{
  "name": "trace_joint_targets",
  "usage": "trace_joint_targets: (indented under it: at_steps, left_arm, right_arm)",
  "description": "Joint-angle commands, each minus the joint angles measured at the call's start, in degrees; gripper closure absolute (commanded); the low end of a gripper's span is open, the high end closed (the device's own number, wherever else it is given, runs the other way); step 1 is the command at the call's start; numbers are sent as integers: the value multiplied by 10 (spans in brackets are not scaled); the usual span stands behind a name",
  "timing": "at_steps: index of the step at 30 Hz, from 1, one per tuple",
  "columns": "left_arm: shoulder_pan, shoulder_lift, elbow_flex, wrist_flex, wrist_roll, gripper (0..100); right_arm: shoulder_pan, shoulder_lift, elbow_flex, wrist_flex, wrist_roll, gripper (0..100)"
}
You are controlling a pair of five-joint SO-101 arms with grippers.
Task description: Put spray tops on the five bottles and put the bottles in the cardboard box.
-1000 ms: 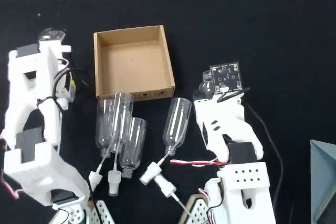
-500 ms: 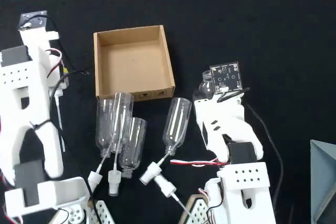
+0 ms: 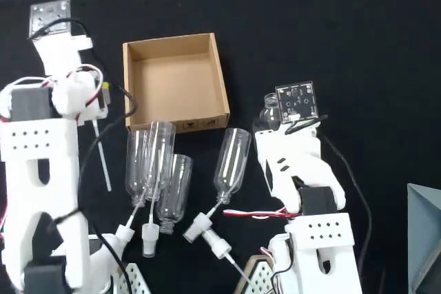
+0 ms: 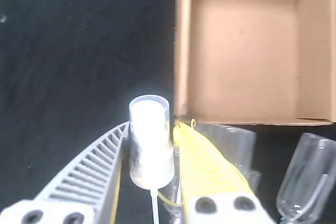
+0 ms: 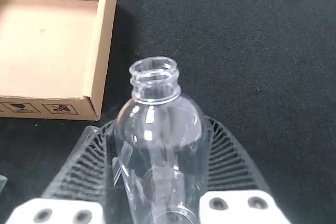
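Left wrist view: left gripper closed on white spray top, dip tube attached. Right wrist view: right gripper clamps clear, uncapped bottle.

Clear glossy plastic bottle; matt brown cardboard box; matt black cloth table

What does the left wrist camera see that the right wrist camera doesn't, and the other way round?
Left wrist view, not the right: the left gripper shut on a spray top, plus lying bottles beside the box. Right wrist view, not the left: the right gripper shut on an uncapped bottle. Both share the cardboard box and the black table.
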State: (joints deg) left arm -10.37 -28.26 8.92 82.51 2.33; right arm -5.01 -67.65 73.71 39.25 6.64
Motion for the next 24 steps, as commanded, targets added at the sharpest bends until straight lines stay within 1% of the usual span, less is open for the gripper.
trace_joint_targets:
  at_steps: [1,13,20,22,24]
  left_arm:
    - [39,-59,-14,-1,35,971]
    - [98,-137,-12,-69,112,971]
    - [147,-155,-8,-142,151,971]
    - [165,-155,-8,-161,158,971]
    - [175,-155,-8,-173,168,971]
  right_arm:
    - [18,-12,-5,-14,1,913]
    - [18,-12,-17,-13,-3,917]
    - [17,-13,-22,-13,0,917]
    - [17,-27,-22,-12,0,917]
    - [17,-59,-23,11,1,917]
